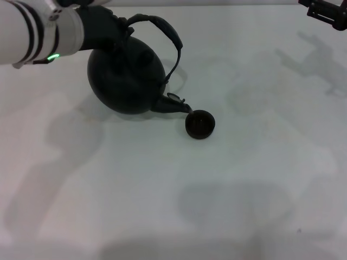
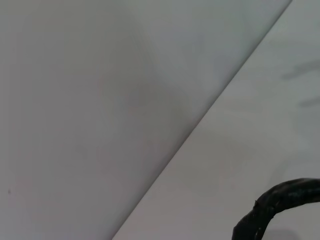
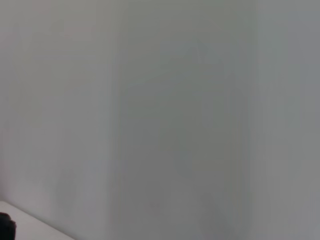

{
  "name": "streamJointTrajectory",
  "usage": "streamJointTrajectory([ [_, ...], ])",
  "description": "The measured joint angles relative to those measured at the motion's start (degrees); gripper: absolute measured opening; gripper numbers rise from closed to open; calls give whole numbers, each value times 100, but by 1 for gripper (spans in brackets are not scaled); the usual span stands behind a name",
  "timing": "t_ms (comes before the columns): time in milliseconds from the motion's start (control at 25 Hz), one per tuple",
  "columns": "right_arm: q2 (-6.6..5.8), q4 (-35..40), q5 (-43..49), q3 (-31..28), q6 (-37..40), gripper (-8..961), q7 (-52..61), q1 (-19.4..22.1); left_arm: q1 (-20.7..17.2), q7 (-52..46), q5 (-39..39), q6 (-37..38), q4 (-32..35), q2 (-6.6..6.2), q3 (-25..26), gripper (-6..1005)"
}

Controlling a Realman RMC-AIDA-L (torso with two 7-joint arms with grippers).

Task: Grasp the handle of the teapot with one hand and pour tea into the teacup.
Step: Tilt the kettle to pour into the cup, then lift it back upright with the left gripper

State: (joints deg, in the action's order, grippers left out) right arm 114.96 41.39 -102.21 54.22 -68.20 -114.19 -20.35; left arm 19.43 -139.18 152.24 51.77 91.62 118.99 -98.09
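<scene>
My left hand (image 1: 116,27) sits at the far left of the counter (image 1: 162,195), closed around the handle (image 1: 162,28) where the dark arched loop meets the back of the teapot (image 1: 126,76). My white arm with its black bands comes in from the left edge of the head view, a small green light showing on it.

From that grip the teapot hangs tilted, its round black belly leaning toward my right and its short spout (image 1: 176,104) pointing down and to the right. The tip of the spout sits just above the rim of the teacup (image 1: 199,124), touching it or very nearly so; I cannot tell which. The teacup stands upright on the counter, near the middle, just to the right of the pot.

In my left wrist view only a rough, black curved piece of the handle (image 2: 280,205) shows, against the pale counter and wall.

My right hand (image 1: 327,12) is parked at the far right corner, well apart from the pot and cup; its fingers stand wide open.
</scene>
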Motion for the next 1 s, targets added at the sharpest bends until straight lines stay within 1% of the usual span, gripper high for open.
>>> streamJointTrajectory([
  [160, 0, -27, 0, 0, 0, 876, -2, 3, 146, -192, 322, 86, 48, 1, -146, 130],
  [440, 0, -59, 0, 0, 0, 876, -5, 13, 396, -421, 625, 336, 76, 3, -234, 129],
  [760, -6, -66, 0, 0, 0, 875, -7, 14, 523, -496, 925, 370, 83, 4, -534, 128],
  [1000, -9, -77, 0, 0, 16, 875, -7, 14, 670, -505, 984, 436, 41, 8, -574, 127],
])
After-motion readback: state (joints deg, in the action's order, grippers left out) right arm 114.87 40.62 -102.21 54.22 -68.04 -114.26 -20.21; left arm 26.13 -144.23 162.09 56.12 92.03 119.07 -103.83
